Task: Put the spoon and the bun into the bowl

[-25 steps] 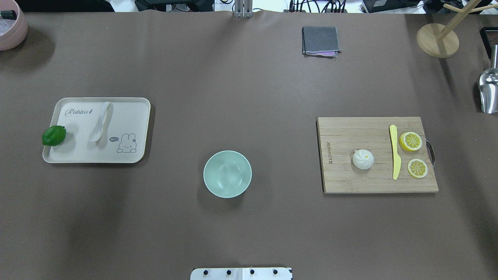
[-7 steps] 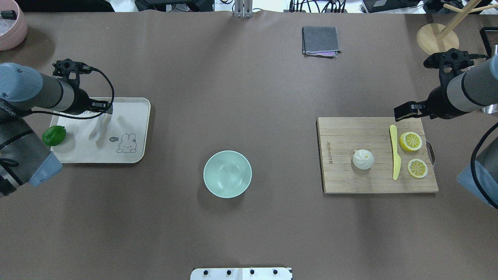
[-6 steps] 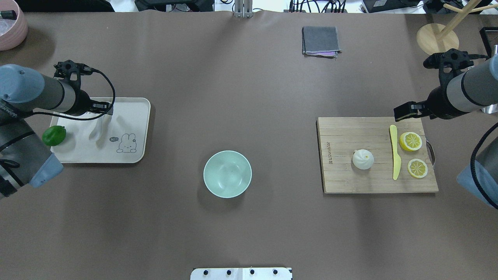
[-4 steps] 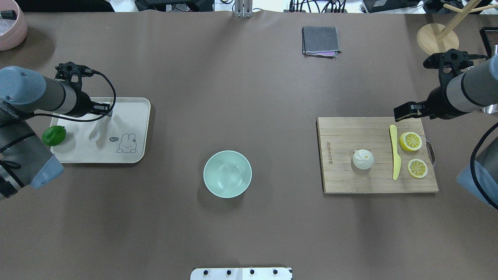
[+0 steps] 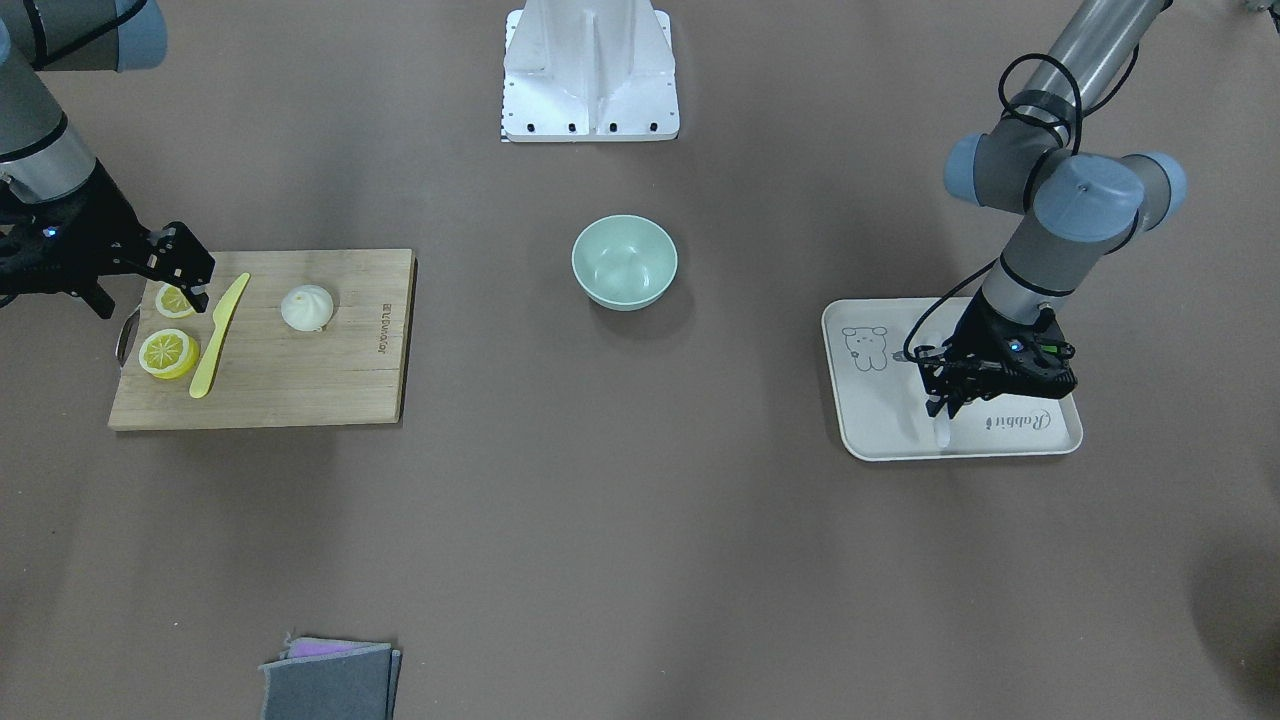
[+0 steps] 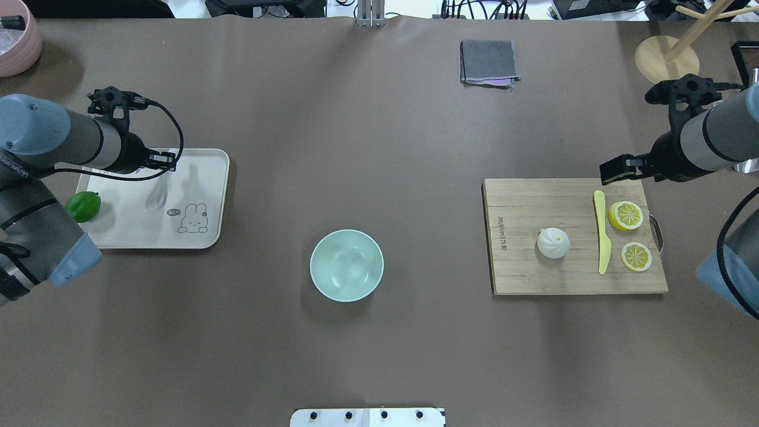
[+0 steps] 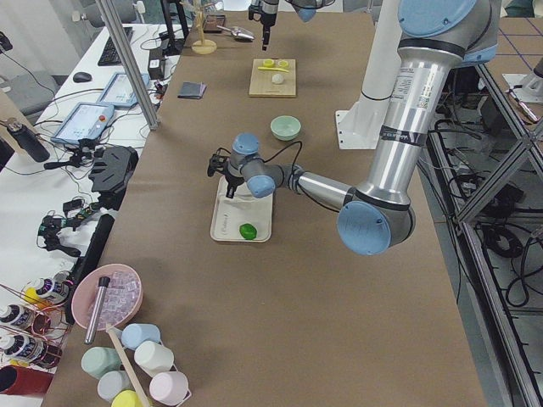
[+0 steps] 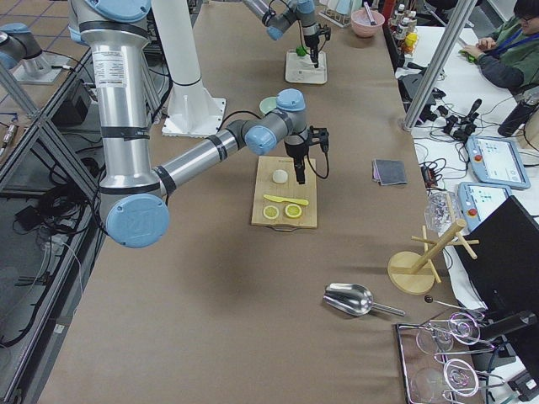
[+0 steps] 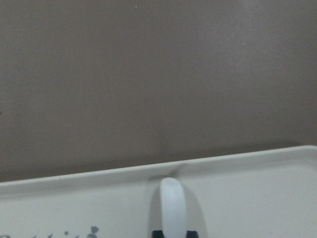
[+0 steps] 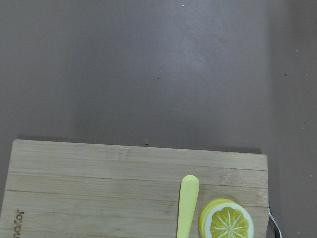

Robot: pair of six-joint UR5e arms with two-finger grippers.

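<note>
The left arm reaches in over the rectangular cream tray (image 6: 207, 178), wrist bent down. The left gripper (image 5: 944, 405) pinches the handle of the small white soup spoon (image 9: 172, 203). The right gripper (image 6: 616, 171) hovers at the far edge of the bamboo cutting board (image 6: 533, 273); it is wide open. The round white steamed bun (image 6: 553, 242) lies on the board, well apart from the pale mint-green bowl (image 6: 332, 255).

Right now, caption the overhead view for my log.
Left gripper holds the spoon at the tray; bowl empty; bun on the board.
</note>
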